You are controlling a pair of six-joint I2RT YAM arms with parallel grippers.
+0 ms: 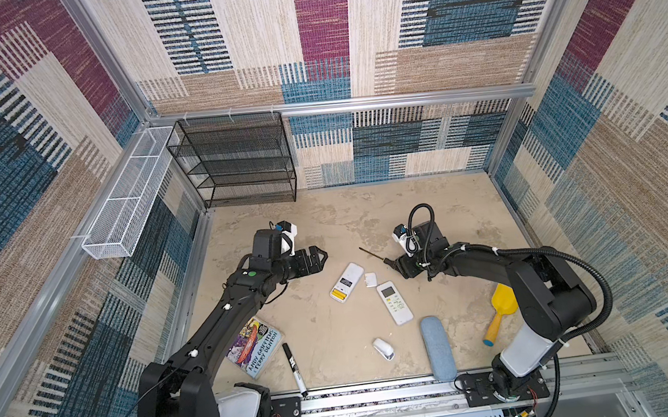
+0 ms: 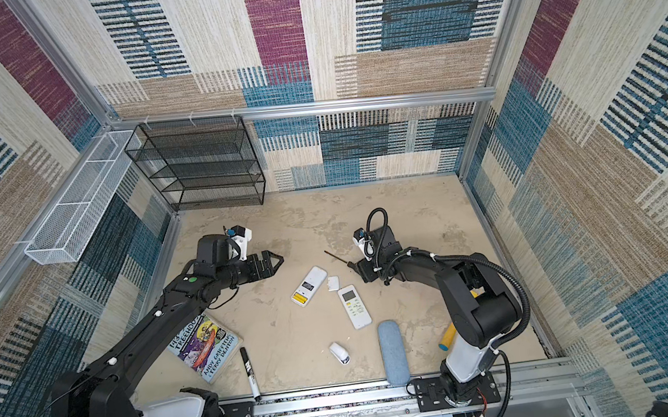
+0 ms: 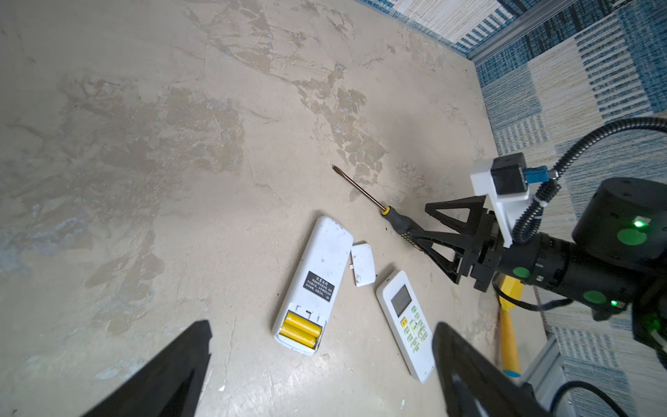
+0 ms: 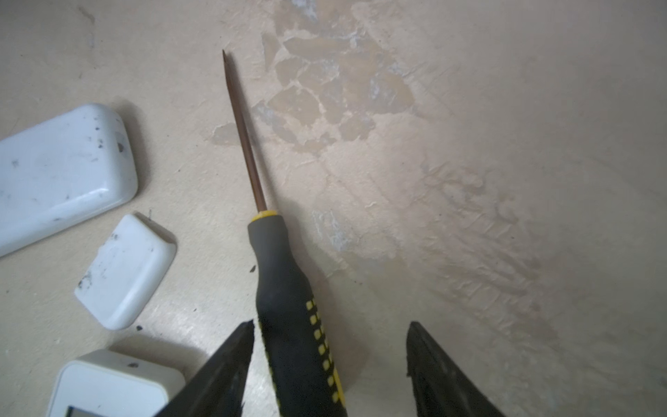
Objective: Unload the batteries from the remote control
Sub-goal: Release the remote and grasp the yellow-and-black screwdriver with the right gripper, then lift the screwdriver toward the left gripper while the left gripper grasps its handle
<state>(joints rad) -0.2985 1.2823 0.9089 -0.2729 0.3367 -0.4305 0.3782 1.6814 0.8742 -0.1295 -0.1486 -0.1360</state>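
Batteries (image 3: 301,326): 2 yellow, flat, long axes across remote (image 3: 319,263) | left tool (image 1: 322,256) spread wide | right tool (image 4: 331,324) parted astride screwdriver (image 4: 285,296)

- Screwdriver (image 4: 285,289) lies flat on the counter (image 1: 325,227).
- Book (image 1: 253,346) beside black marker (image 1: 295,370).
- Blue-grey case (image 1: 437,348) near yellow scraper (image 1: 502,302).
- Black mesh rack (image 1: 236,160) stands against the back wall.

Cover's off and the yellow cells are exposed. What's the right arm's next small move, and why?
Probably close the right gripper on the screwdriver handle: its jaws straddle it with a gap on one side. The batteries sit snug in the open remote, so a prying tip likely helps.
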